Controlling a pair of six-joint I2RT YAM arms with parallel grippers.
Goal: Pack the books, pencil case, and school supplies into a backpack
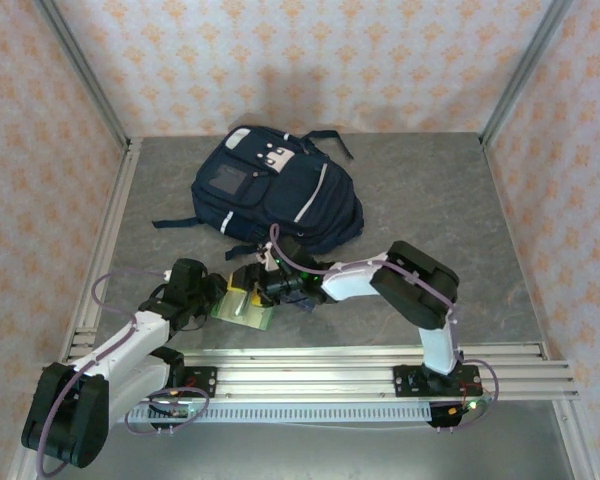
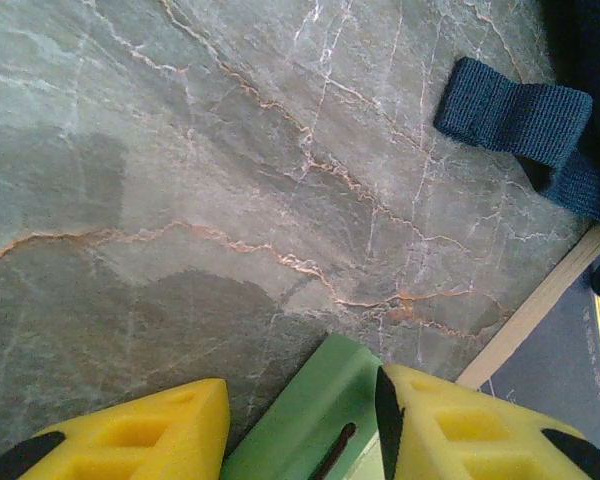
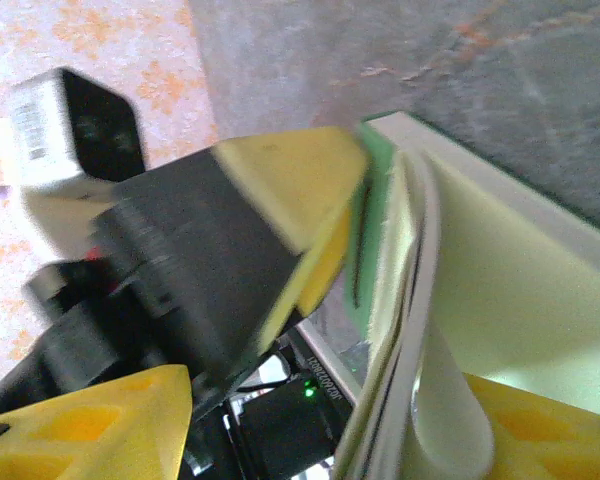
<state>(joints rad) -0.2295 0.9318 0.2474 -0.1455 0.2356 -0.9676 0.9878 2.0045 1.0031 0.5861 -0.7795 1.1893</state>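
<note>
The navy backpack lies at the middle of the table. In front of it a green-edged flat packet is held tilted off the table between both arms. My left gripper stands open around its green edge, the right finger pressed against it. My right gripper stands open around the packet's pale sheets, which lean on its right finger. A navy book with yellow label text lies on the table beside the packet. The pencil case is out of view.
A dark backpack strap lies on the grey marble table just beyond the left gripper. The aluminium rail runs along the near edge. Patterned walls close in the left, right and back.
</note>
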